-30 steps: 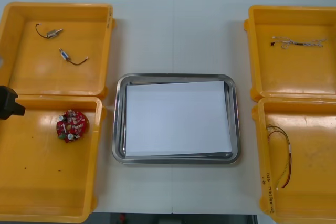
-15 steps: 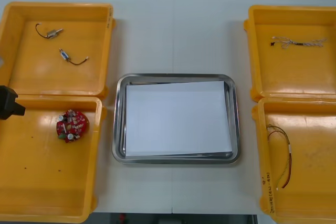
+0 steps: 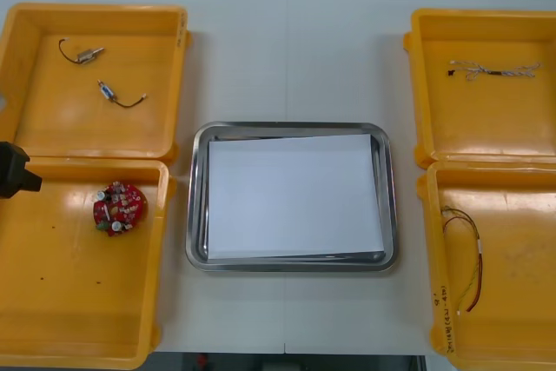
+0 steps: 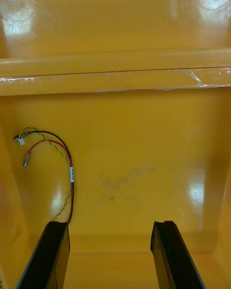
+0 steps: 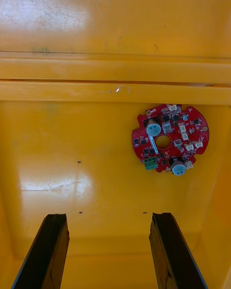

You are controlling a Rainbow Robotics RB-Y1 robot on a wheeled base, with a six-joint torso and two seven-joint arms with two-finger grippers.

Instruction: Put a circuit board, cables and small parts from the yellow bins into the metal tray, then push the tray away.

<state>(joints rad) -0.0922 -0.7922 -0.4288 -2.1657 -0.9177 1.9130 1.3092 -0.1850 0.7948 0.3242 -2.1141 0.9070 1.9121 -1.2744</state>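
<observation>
At metal tray (image 3: 196,206) 9 o'clock, left gripper (image 5: 108,217) is held spread beside circuit board (image 3: 120,208), ready for pickup; right gripper (image 4: 110,224) parked spread at 3 o'clock.

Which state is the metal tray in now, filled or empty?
Empty of task items: the metal tray shows only its white inside. The circuit board lies in a yellow bin.

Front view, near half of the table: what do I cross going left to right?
round red circuit board → metal tray → red and yellow cable
</observation>
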